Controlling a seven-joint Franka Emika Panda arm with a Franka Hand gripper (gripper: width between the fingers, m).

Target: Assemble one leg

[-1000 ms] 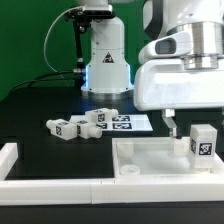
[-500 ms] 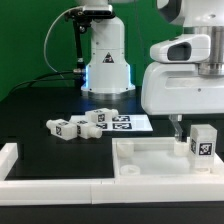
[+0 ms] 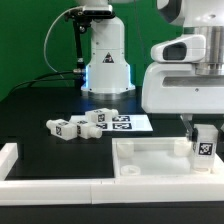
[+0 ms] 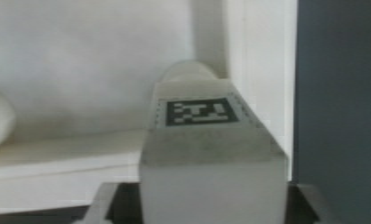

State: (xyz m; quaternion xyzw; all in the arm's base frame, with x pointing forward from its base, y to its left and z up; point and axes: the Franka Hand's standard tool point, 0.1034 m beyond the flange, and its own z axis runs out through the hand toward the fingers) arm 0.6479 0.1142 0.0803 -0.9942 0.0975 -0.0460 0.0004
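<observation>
The leg (image 3: 205, 144), a white stubby post with a black-and-white tag, stands upright at the right end of the wide white rimmed panel (image 3: 150, 158). My gripper (image 3: 200, 128) hangs right over the leg's top, with one finger (image 3: 188, 126) showing just to the exterior view's left of it. In the wrist view the leg (image 4: 210, 150) fills the space between the two dark fingers (image 4: 121, 206), tag facing the camera. The jaws have closed on either side of the leg, and grip it.
Three more tagged white legs (image 3: 60, 127), (image 3: 84, 127), (image 3: 100, 117) lie on the black table behind the panel, next to the marker board (image 3: 128, 123). The robot base (image 3: 105, 60) stands at the back. A white rail (image 3: 10, 165) runs along the front left.
My gripper has moved to the exterior view's right, and its fingers have closed on the leg. The leg has turned slightly in place, and the panel has not moved.
</observation>
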